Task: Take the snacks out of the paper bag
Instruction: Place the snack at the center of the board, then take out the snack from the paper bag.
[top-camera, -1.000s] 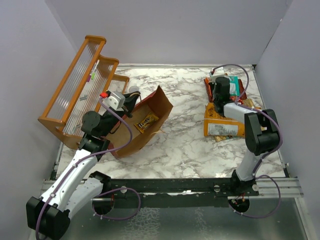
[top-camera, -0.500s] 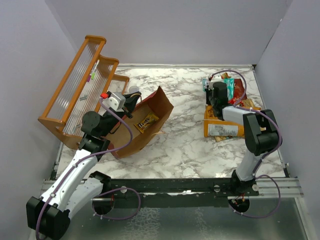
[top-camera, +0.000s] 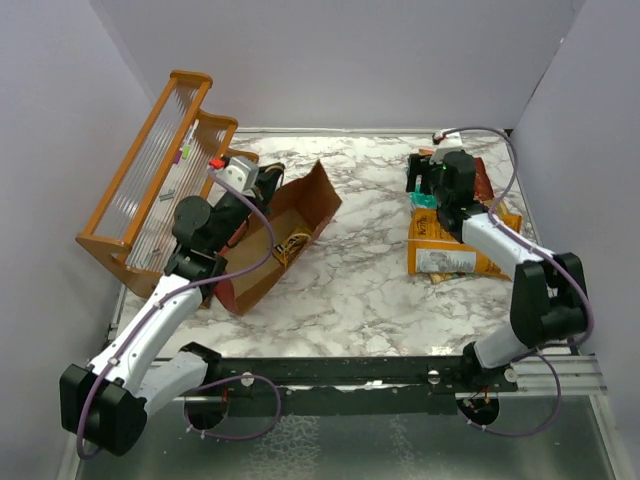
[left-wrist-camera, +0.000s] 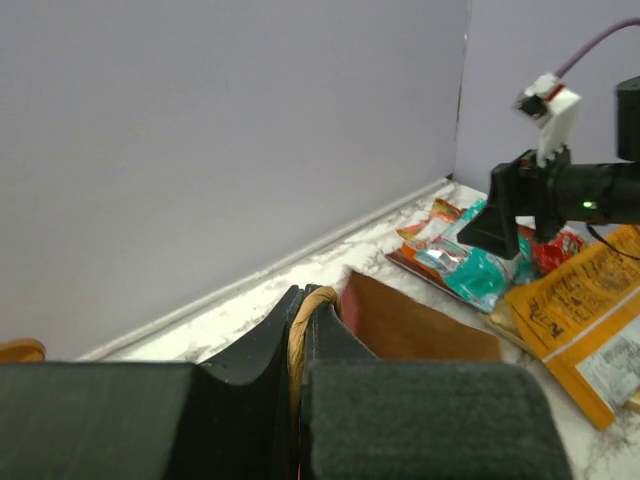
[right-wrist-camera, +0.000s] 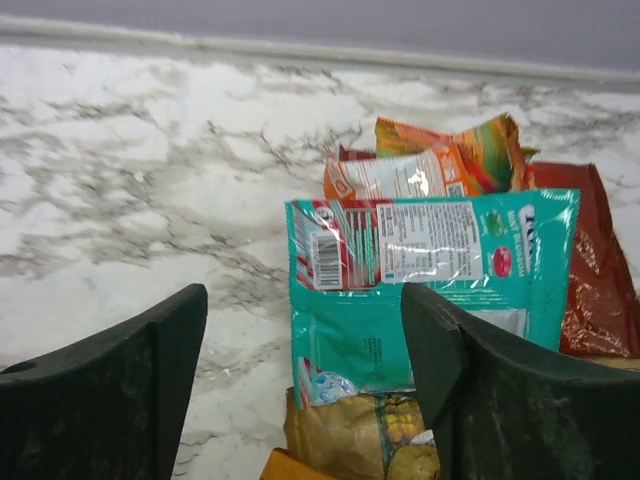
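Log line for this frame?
left fingers: shut on twine handle | right fingers: open over teal packet | paper bag: yellow packet inside

In the top view the left arm rises from its base at 7 o'clock and slants toward 1 o'clock, elbow bent, wrist tipped forward. The left pincer (top-camera: 268, 181) sits at about 10 o'clock on the surface; its wrist camera shows the fingers (left-wrist-camera: 245, 350) drawn together on the twine handle of the paper bag (left-wrist-camera: 420, 325). The right arm stands up from its base at 5 o'clock, folds at the elbow, and sends its forearm toward 11 o'clock. The right pincer (top-camera: 420, 184) hangs at about 1 o'clock, angled downward, its jaws spread wide with nothing between them.
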